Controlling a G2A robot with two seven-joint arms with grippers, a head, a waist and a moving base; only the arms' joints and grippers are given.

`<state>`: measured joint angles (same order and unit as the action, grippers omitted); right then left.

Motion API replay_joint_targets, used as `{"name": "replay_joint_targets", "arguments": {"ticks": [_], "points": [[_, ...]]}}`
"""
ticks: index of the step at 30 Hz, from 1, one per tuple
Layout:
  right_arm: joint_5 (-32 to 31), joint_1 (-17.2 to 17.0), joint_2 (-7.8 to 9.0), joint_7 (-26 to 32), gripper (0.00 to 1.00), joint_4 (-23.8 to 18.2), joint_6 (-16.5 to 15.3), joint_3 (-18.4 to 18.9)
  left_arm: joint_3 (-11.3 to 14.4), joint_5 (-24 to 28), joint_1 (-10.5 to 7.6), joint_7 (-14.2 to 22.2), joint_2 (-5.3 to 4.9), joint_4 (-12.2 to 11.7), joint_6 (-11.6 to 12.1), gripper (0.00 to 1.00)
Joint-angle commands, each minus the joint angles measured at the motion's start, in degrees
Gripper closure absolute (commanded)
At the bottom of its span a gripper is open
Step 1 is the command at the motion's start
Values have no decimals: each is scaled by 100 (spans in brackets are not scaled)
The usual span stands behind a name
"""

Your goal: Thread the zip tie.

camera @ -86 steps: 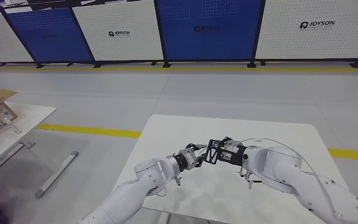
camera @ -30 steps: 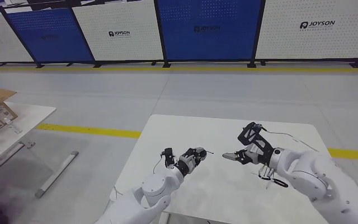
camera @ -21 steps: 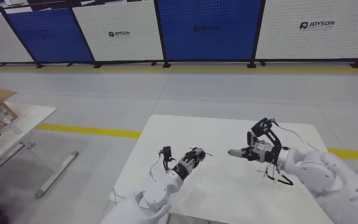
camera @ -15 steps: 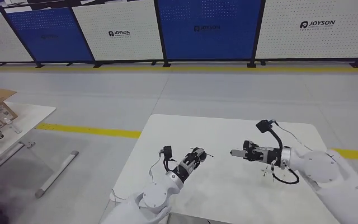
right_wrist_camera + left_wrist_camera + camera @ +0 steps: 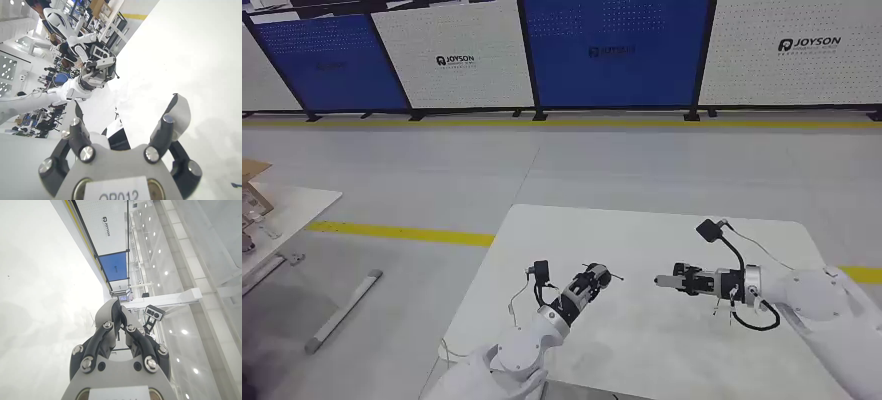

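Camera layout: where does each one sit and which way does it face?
Top view: above the arms, looking down at the table; both arms show, left gripper and right gripper facing each other.
Left wrist view: on the left wrist, looking along its shut fingers across the table to the wall panels.
Right wrist view: on the right wrist, looking between its open fingers at the left gripper holding the zip tie.
Shared: top and right wrist views show that gripper.
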<state>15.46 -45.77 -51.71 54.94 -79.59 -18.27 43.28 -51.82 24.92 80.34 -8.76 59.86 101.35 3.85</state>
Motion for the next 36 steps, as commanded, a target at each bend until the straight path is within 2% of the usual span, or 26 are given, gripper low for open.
{"name": "replay_joint_targets", "arguments": {"ticks": [1, 3, 6, 8, 11, 21, 23, 25, 29, 36], "points": [[533, -2, -57, 209, 0, 301, 46, -7, 5, -133, 57, -57, 16, 52, 99, 100], [1059, 43, -140, 560, 0, 617, -121, -62, -5, -205, 134, -110, 25, 106, 180, 100], [1691, 152, -343, 928, 0, 1143, -121, -121, -20, -344, 255, -135, 35, 190, 266, 100], [2310, 128, -515, 1330, 0, 1316, -121, -109, -20, -367, 307, -129, 45, 206, 276, 100], [2615, 197, -790, 1803, 0, 1896, -121, -158, -20, -357, 322, -156, 57, 190, 231, 100], [2615, 197, -790, 1803, 0, 1896, -121, -158, -20, -357, 322, -156, 57, 190, 231, 100], [2176, 178, -788, 1526, 0, 1767, -70, -196, -19, -357, 323, -167, 70, 168, 197, 100], [1994, 169, -817, 1542, 0, 1684, 32, -268, 7, -385, 311, -207, 97, 155, 130, 100], [1976, 249, -1003, 1606, 0, 2041, -47, -523, 68, -389, 250, -424, 166, 59, -25, 100], [1976, 249, -1003, 1606, 0, 2041, -47, -523, 77, -391, 227, -468, 180, 44, -43, 100]]}}
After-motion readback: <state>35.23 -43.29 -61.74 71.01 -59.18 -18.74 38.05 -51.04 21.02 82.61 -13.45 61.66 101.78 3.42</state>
